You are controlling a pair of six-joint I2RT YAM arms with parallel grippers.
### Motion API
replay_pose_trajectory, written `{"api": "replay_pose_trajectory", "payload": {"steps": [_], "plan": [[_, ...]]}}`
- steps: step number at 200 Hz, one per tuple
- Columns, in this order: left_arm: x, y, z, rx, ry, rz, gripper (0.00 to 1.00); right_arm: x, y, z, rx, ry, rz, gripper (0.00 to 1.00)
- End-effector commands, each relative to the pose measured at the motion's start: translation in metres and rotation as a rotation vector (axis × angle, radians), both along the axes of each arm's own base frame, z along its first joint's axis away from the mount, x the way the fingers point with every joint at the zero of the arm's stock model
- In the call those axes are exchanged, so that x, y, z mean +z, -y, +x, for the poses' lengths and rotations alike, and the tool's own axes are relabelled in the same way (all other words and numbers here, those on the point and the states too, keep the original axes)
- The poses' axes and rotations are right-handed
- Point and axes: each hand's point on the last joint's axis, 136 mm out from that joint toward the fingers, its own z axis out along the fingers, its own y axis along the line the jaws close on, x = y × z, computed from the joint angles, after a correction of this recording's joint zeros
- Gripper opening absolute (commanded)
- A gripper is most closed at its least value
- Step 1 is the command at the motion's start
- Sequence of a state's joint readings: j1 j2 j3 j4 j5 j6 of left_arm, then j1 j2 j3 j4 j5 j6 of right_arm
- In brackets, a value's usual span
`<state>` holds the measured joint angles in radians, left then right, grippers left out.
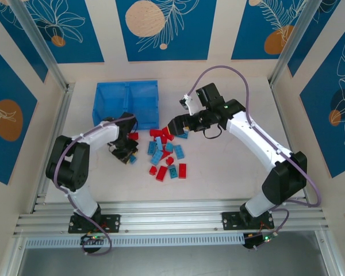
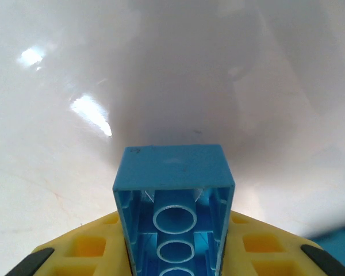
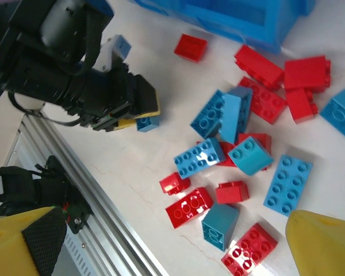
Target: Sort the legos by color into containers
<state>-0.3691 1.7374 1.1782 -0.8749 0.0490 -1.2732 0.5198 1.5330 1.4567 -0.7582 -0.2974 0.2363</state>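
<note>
Low over the worktop near the tray, the left fingers clamp a blue lego, tiny from above, its studs hidden. The right fingers, cut off by the frame, spread wide over scattered legos.

You had a pale glossy worktop carrying a blue tray, with red and blue legos scattered just beside it.

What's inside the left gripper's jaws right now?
A light blue brick, hollow underside toward the wrist camera, clamped by the left gripper. Its studded face is hidden.
</note>
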Motion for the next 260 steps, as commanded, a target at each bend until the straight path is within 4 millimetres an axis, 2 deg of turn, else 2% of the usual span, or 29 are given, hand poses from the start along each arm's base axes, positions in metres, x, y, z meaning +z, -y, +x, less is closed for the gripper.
{"api": "replay_pose_trajectory", "payload": {"steps": [1, 24, 42, 56, 71, 91, 108, 127, 148, 159, 178, 207, 227, 241, 260], "plan": [[0.074, -0.006, 0.028, -0.109, 0.163, 0.038, 0.26, 0.034, -0.008, -0.008, 0.078, 0.14, 0.096, 1.0], [0.134, 0.003, 0.07, -0.228, 0.346, 0.061, 0.23, 0.032, -0.004, -0.002, 0.049, 0.182, 0.077, 1.0], [0.161, 0.011, 0.104, -0.333, 0.439, 0.098, 0.23, 0.035, -0.002, 0.003, 0.021, 0.194, 0.068, 0.99], [0.172, 0.017, 0.133, -0.423, 0.48, 0.144, 0.23, 0.036, -0.001, 0.006, 0.009, 0.213, 0.06, 0.99], [0.175, 0.023, 0.166, -0.494, 0.521, 0.198, 0.23, 0.033, 0.001, 0.01, 0.001, 0.232, 0.039, 1.0], [0.167, 0.024, 0.204, -0.539, 0.548, 0.25, 0.25, 0.035, 0.004, 0.015, -0.015, 0.239, 0.011, 1.0], [0.15, 0.027, 0.231, -0.558, 0.562, 0.266, 0.26, 0.032, 0.006, 0.015, -0.007, 0.237, -0.014, 0.99], [0.117, 0.027, 0.251, -0.523, 0.536, 0.222, 0.28, 0.03, 0.012, 0.013, -0.02, 0.239, -0.044, 0.99], [0.093, 0.032, 0.263, -0.519, 0.516, 0.18, 0.31, 0.032, 0.019, 0.012, -0.046, 0.252, -0.06, 1.0], [0.089, 0.036, 0.266, -0.527, 0.52, 0.163, 0.36, 0.034, 0.021, 0.012, -0.061, 0.264, -0.06, 1.0], [0.092, 0.041, 0.27, -0.527, 0.543, 0.141, 0.45, 0.035, 0.023, 0.012, -0.072, 0.275, -0.057, 1.0], [0.11, 0.043, 0.269, -0.526, 0.579, 0.132, 0.53, 0.033, 0.021, 0.014, -0.07, 0.268, -0.058, 1.0], [0.128, 0.044, 0.263, -0.528, 0.597, 0.123, 0.53, 0.035, 0.018, 0.015, -0.061, 0.265, -0.047, 1.0], [0.148, 0.043, 0.253, -0.539, 0.613, 0.127, 0.52, 0.035, 0.016, 0.015, -0.05, 0.264, -0.041, 0.99], [0.175, 0.043, 0.226, -0.573, 0.614, 0.151, 0.51, 0.031, 0.013, 0.015, -0.04, 0.246, -0.035, 1.0]]}}
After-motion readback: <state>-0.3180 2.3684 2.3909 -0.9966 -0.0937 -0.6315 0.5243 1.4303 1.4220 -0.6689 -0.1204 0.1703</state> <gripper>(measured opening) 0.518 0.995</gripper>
